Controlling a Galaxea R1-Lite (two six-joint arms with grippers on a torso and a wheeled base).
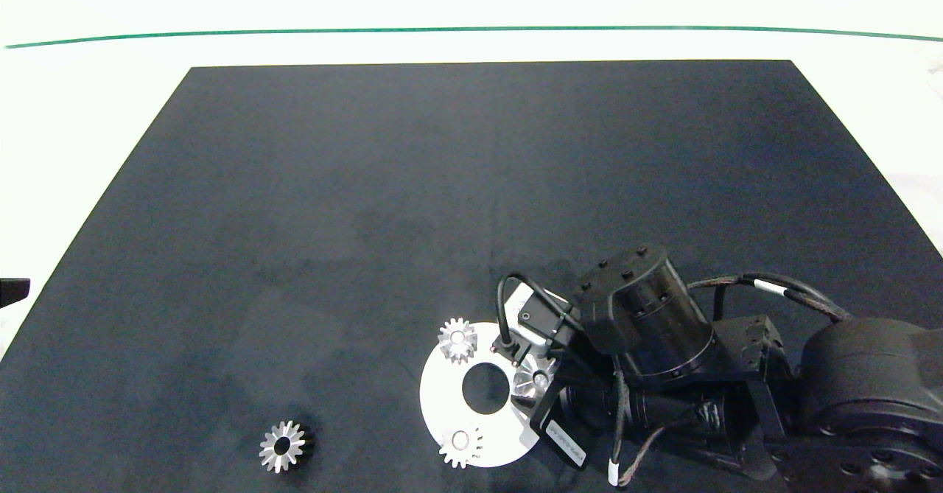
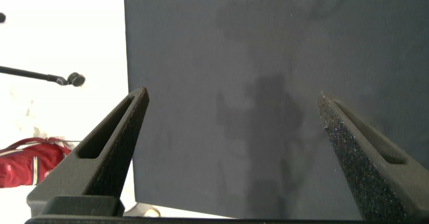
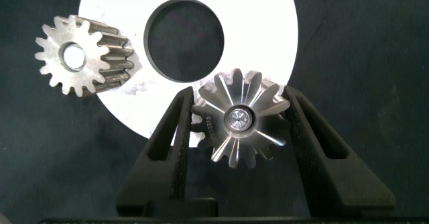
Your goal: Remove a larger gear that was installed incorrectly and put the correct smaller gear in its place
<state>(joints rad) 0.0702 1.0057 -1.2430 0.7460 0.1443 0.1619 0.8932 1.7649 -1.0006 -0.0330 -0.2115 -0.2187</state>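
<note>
Right gripper (image 3: 240, 127), lower right of the head view, brackets the silver starburst-toothed larger gear (image 3: 239, 121) on the white ring plate (image 1: 442, 397); fingers straddle it, contact unclear. Risk: sharp tapered teeth slipping, plate dragging.

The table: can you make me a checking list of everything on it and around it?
Surface: black mat, on a white table.
Job's things: larger gear on the white ring plate; smaller gear alone on the mat.
Clutter: two pale gears on the plate.
Grippers: right gripper closed against the larger gear; left gripper open over bare mat.
Cables: black cables on the right arm.
Surroundings: green line; red bag.
</note>
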